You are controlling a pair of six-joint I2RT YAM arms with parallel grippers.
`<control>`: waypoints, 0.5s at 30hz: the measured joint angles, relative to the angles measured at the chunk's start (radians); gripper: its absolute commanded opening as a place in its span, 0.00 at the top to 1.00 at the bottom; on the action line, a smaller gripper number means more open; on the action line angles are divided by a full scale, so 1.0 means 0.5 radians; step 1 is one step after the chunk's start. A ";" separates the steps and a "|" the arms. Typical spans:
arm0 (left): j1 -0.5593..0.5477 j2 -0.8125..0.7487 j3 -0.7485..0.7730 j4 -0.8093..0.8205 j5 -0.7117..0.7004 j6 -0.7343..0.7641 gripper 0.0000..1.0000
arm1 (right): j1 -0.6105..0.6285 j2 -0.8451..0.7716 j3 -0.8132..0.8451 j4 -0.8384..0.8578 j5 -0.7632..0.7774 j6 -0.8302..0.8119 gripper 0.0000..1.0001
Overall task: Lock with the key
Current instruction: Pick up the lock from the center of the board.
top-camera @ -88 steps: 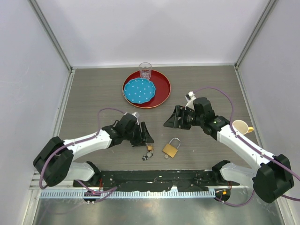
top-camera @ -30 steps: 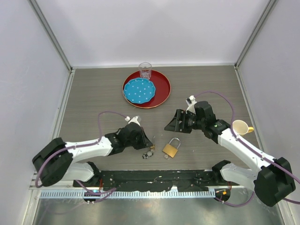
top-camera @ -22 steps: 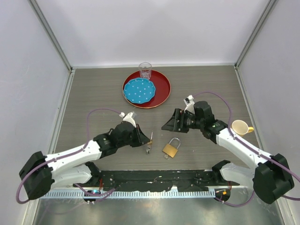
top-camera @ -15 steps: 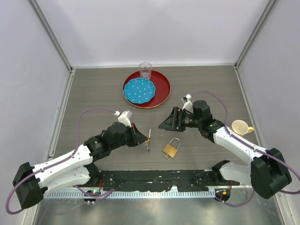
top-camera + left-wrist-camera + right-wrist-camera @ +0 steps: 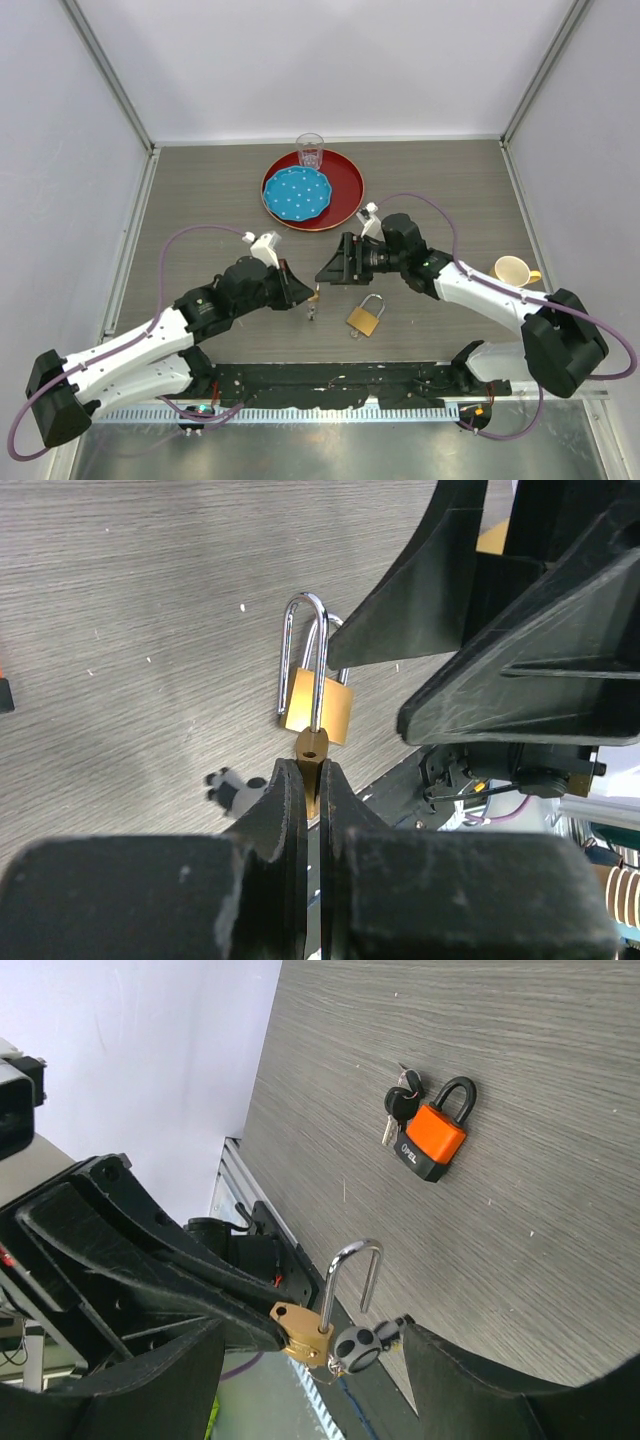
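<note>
Left wrist view: left gripper clenched on a small brass padlock, another padlock lying on the surface at 12 o'clock. The right gripper is released, jaws apart.

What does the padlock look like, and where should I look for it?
Find the round red tray at the back of the grey table, then look toward the near edge, slightly right. The padlock lies flat there: a brass block with a silver hoop, bigger and brighter than the little dark key fob left of it.
</note>
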 measured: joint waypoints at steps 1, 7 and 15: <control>0.000 0.005 0.006 0.000 0.002 0.004 1.00 | 0.019 0.018 0.014 -0.002 0.014 0.002 0.26; 0.000 0.018 0.028 -0.005 0.012 0.028 1.00 | 0.094 0.148 0.105 -0.002 0.092 0.005 0.44; 0.000 0.018 0.028 -0.005 0.034 0.032 1.00 | 0.133 0.244 0.153 -0.003 0.159 0.028 0.65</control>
